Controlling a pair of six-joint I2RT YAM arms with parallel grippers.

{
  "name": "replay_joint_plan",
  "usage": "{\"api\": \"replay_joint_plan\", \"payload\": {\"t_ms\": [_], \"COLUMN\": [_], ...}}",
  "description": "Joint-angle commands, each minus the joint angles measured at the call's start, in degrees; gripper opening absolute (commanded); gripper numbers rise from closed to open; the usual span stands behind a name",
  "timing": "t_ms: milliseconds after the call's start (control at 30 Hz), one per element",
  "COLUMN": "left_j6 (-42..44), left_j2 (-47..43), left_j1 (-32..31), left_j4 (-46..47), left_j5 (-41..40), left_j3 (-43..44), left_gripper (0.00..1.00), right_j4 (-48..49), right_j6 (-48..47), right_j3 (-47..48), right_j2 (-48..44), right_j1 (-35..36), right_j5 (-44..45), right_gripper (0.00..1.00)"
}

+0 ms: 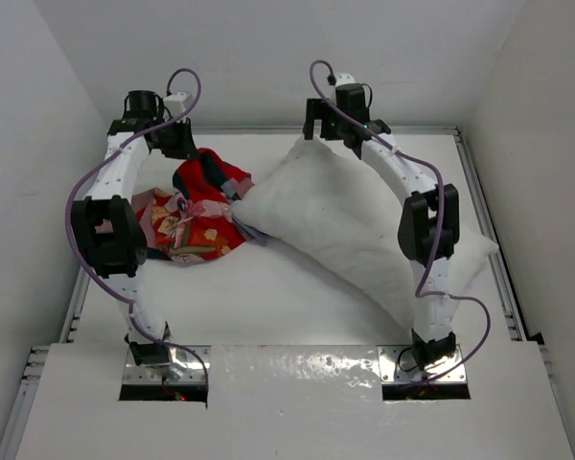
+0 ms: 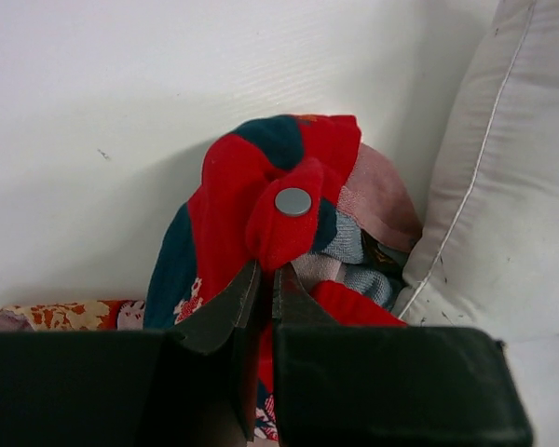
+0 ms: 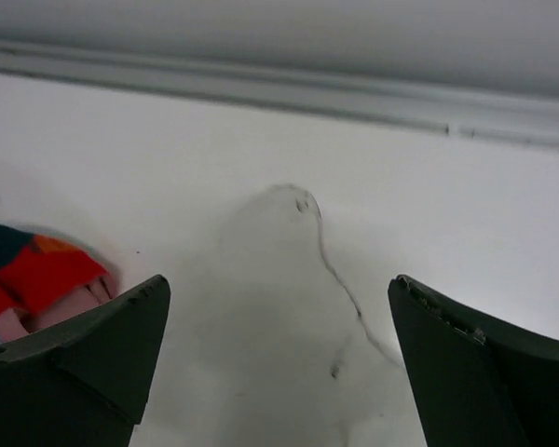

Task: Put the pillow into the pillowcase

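We see the pillow (image 1: 355, 225) lying slantwise on the tabletop (image 1: 268, 287), not yet inside anything, with the pillowcase (image 1: 196, 206) heaped in a crumpled bundle against its left end and touching it. At that end the left claw (image 2: 265, 279) is pressed together on a red fold of the pillowcase (image 2: 270, 196), just under a grey snap button (image 2: 293, 201). We judge this pinch is there to lift one edge and find the opening, since the cover is too bunched to take the pillow (image 2: 503, 186) beside it. At the pillow's far corner the right claw (image 3: 279, 298) is spread wide, one finger on each side of the peaked corner (image 3: 289, 317) and gripping nothing. We read that as lining up to seize the corner and steer it toward the cover, whose red edge (image 3: 28, 275) shows just left of it. Both arms rise from bases on the near side of the pillow, elbows lifted and wrists tipped downward. The right arm arches over the pillow's length, and the left claw (image 1: 180, 142) and right claw (image 1: 316, 129) are held high at its far side.
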Motion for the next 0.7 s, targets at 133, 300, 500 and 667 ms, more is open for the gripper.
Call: {"api": "replay_joint_plan", "payload": {"t_ms": [133, 300, 500, 667], "left_j6": [0.37, 0.01, 2.03, 2.39], "left_j2": [-2.91, -2.12, -3.96, -5.55], "left_j1": [-0.27, -0.27, -0.71, -2.11], "left_j4": [0.03, 0.29, -0.67, 0.47], "left_j5": [0.57, 1.19, 6.89, 12.61], "left_j3": [1.42, 3.00, 4.50, 4.15], "left_gripper": [0.00, 0.00, 0.00, 0.00], "right_j4": [4.16, -1.43, -3.39, 10.74], "right_j6": [8.34, 3.08, -9.74, 0.43], "right_j3": [-16.66, -13.10, -20.41, -33.00], "right_j2": [-4.16, -2.94, -16.09, -27.62], "right_j1": [-0.80, -1.68, -4.58, -0.73], "right_j5": [-13.63, -19.93, -42.86, -62.59], "right_gripper": [0.92, 0.09, 0.00, 0.00]}}
